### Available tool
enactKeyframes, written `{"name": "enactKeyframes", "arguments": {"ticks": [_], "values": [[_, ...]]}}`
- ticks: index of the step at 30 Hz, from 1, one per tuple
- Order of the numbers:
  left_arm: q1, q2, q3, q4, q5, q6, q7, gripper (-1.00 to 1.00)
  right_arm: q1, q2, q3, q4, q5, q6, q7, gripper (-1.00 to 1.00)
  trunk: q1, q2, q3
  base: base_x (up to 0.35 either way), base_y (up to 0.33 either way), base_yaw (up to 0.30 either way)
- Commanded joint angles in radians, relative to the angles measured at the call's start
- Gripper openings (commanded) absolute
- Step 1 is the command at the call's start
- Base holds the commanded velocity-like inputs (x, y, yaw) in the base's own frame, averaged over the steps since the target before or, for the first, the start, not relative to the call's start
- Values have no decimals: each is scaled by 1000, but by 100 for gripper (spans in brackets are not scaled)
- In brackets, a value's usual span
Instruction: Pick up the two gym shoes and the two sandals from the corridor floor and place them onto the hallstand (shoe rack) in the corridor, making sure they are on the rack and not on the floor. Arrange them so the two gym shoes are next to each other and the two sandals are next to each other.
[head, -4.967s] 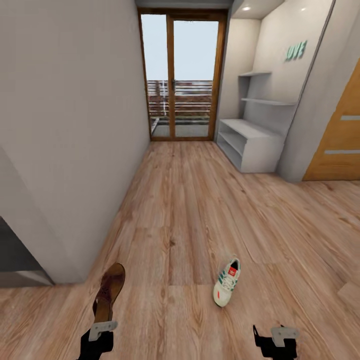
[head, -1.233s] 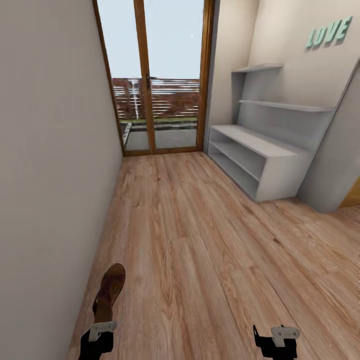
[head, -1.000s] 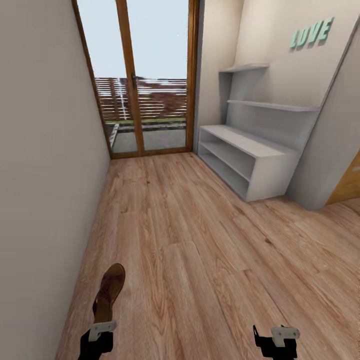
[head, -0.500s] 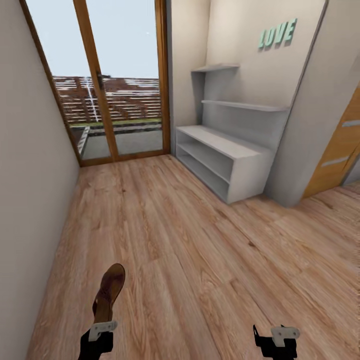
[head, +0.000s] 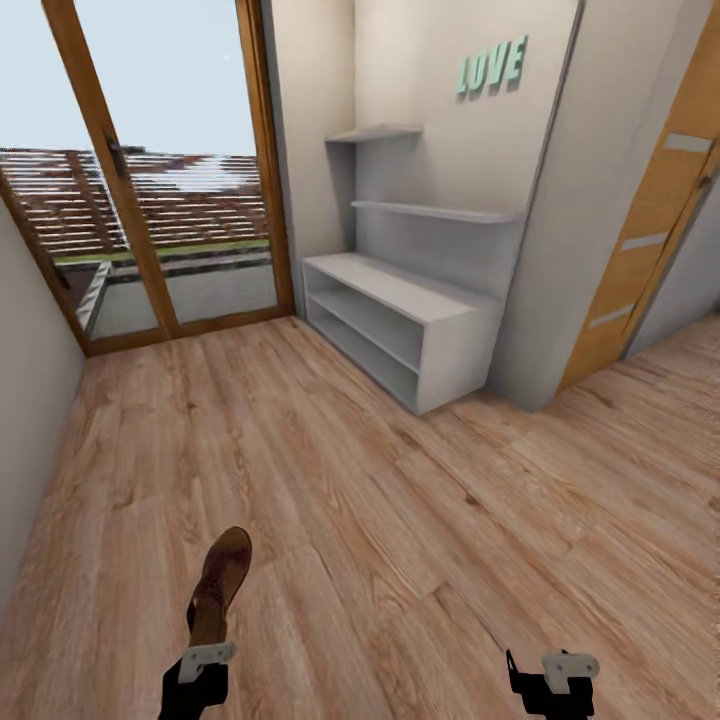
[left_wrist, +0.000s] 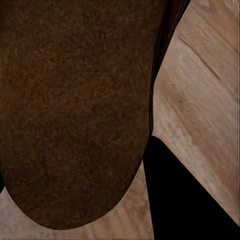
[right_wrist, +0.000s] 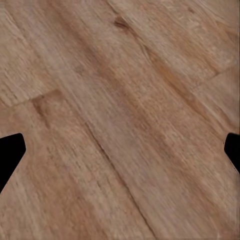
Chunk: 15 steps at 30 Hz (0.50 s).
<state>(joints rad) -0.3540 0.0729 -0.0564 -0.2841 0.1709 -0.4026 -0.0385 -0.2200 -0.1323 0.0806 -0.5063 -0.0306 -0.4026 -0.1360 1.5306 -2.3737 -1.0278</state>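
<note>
**One sandal in hand, rack bare**

The left tool (head: 200, 668) is closed on one dark brown sandal (head: 217, 585), gripped at one end so the shoe juts forward above the corridor floor (head: 400, 520). In the left wrist view the sandal's brown sole (left_wrist: 75, 110) sits right against the camera, with planks beyond it. The right tool (head: 545, 678) carries nothing — its two fingertips stand wide apart at the edges of the right wrist view, only wood grain between them.

The hallstand (head: 400, 320) stands ahead and to the right, against the wall under the green "LOVE" lettering (head: 490, 68), well apart from the robot. Its bench top, both open shelves and both wall shelves hold no footwear, so I judge the task barely begun: nothing placed yet, and this sandal is likely the first delivery.

Count in view: one sandal, no gym shoes, one rack.
</note>
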Motion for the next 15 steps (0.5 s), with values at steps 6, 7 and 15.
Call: {"name": "enactKeyframes", "arguments": {"ticks": [6,7,15], "values": [[0,1,-6,0,6,-2,-3,-100,-1,7,8,2,-3,-2,-8,100,0,0,-1,339,0,-265],[0,1,-6,0,6,-2,-3,-100,-1,11,8,2,-3,-2,-8,100,0,0,-1,339,0,-260],[0,-1,-6,0,0,-2,-3,-100,-1,30,8,2,-2,-2,-8,100,0,0,-1,339,0,-259]]}}
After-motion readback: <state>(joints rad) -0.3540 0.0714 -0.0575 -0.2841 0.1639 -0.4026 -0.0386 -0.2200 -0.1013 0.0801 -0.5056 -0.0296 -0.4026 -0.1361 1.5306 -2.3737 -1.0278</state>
